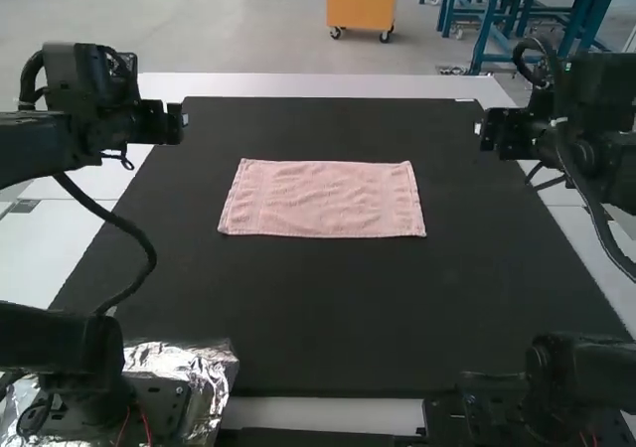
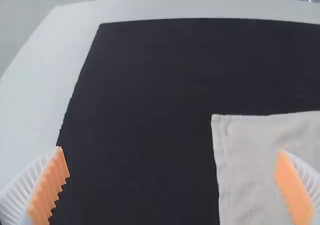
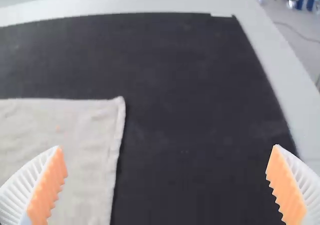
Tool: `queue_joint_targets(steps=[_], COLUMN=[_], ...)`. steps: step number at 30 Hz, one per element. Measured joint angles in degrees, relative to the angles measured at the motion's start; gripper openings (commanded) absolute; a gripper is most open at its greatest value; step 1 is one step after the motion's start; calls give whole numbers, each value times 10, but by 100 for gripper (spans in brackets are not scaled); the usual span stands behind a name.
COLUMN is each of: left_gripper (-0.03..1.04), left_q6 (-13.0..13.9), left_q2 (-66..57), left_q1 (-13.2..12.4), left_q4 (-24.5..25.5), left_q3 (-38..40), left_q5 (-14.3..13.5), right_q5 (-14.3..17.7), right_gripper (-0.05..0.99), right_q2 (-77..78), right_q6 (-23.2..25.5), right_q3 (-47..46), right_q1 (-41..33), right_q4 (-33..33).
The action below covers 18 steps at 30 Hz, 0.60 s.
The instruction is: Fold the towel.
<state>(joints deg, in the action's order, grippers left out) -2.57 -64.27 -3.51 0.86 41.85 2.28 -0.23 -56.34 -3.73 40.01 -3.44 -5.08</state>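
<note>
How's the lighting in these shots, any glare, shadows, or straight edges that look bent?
High view: bright glints on the crumpled foil, faint shading in the towel's ripples; left wrist view: white tabletop bright and nearly featureless; right wrist view: the black mat's far edge bows slightly, probably lens distortion.

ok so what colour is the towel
The towel is plain light pink, seen best in the high view.
</note>
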Motion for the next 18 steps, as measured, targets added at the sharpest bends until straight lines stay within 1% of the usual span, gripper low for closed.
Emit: queue_joint_targets(steps=[2, 5, 8, 12, 18], left_gripper=[96, 96, 96, 96, 96], left_q6=[-5, -10, -14, -14, -16], left_q2=[-27, -56, -90, -137, -218], left_q1=[23, 54, 77, 82, 82], left_q4=[17, 32, 36, 21, -5], left_q3=[0, 0, 1, 5, 34], left_q5=[-9, -15, -24, -31, -41], right_q5=[-11, -41, -70, -93, -106], right_gripper=[91, 90, 90, 91, 91], right_q2=[-50, -105, -137, -162, -241], right_q6=[14, 33, 46, 50, 50], right_q3=[2, 3, 3, 10, 45], right_q1=[0, 4, 10, 11, 4], right_q4=[-12, -11, -2, 27, 50])
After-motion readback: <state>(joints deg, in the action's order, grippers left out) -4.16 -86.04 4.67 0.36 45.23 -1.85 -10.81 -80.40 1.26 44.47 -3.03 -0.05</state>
